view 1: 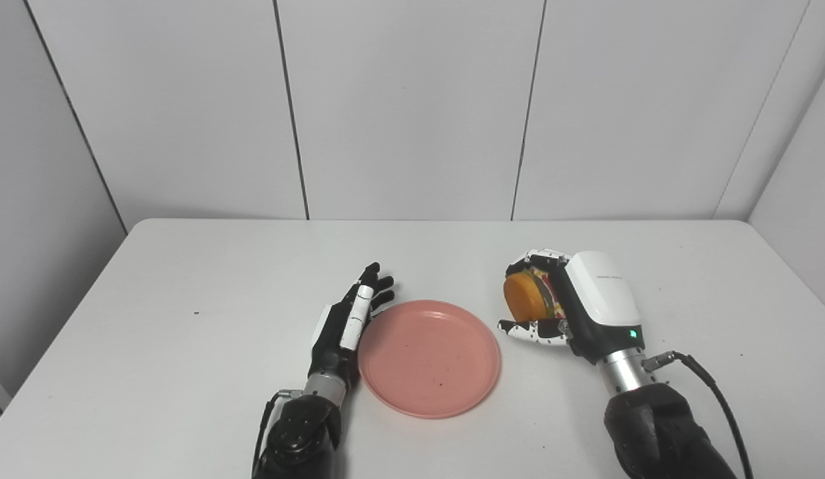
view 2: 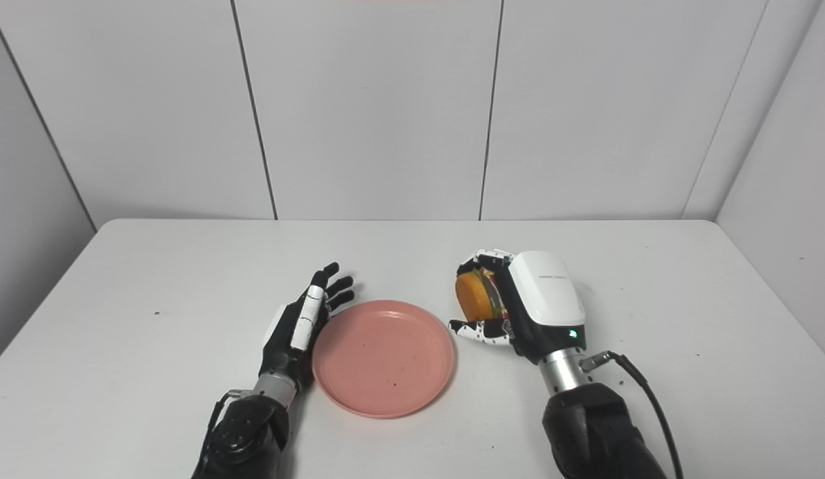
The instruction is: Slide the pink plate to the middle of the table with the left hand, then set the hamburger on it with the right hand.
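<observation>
Left eye view: one pink plate point(view 1: 429, 358) — bare — on the bench point(view 1: 186, 279); left robot hand point(view 1: 346, 319) spread beside it, right robot hand point(view 1: 572, 303) gripping one hamburger point(view 1: 524, 295).

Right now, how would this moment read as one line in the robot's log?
left hand: open, beside pink plate | right hand: fingers closed on hamburger, right of plate | plate: mid-table, empty | next: likely place hamburger

I'm seeing a smooth matt plastic pink plate point(view 1: 429, 359), a matt white table point(view 1: 186, 346), and a glossy white shell on the right hand point(view 1: 589, 306).
</observation>
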